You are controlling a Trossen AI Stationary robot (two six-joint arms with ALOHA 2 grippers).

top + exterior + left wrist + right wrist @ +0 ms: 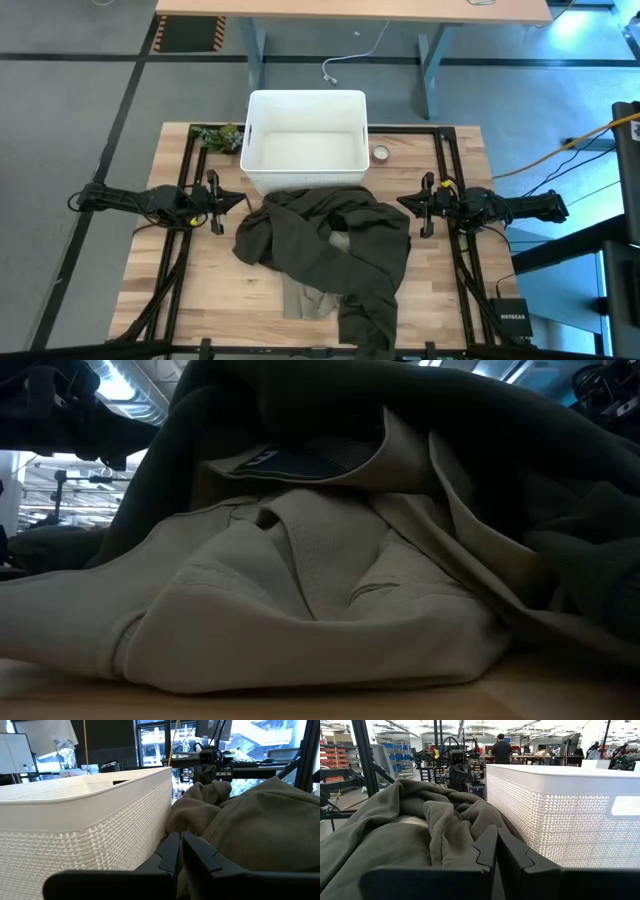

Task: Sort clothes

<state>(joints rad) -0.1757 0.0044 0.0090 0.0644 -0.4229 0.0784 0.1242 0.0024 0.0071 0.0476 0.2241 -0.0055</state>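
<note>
The clothes lie in one heap on the bench [200, 300], at the 6 o'clock side of the white bin [306, 140] and touching its near wall. The dark olive garment [340, 235] covers nearly everything, and under it a beige-khaki garment [308, 298] shows only at the 6 o'clock edge of the heap and through a gap near its middle; in the low view this beige piece [300, 610] lies folded under the olive one. The left gripper [245, 200] waits at 9 o'clock of the heap and the right gripper [400, 203] at 3 o'clock. Both are clenched with nothing held, each just beside the cloth but not in it. I judge that nothing is sorted yet, because the bin looks empty. To do the first step well, one gripper should open wide and come down on a raised fold of the olive garment, near its top. It should pinch only this upper layer, then lift high and slowly so the beige piece stays on the bench. The other arm should stay away from the cloth, or it may drag the heap.
</note>
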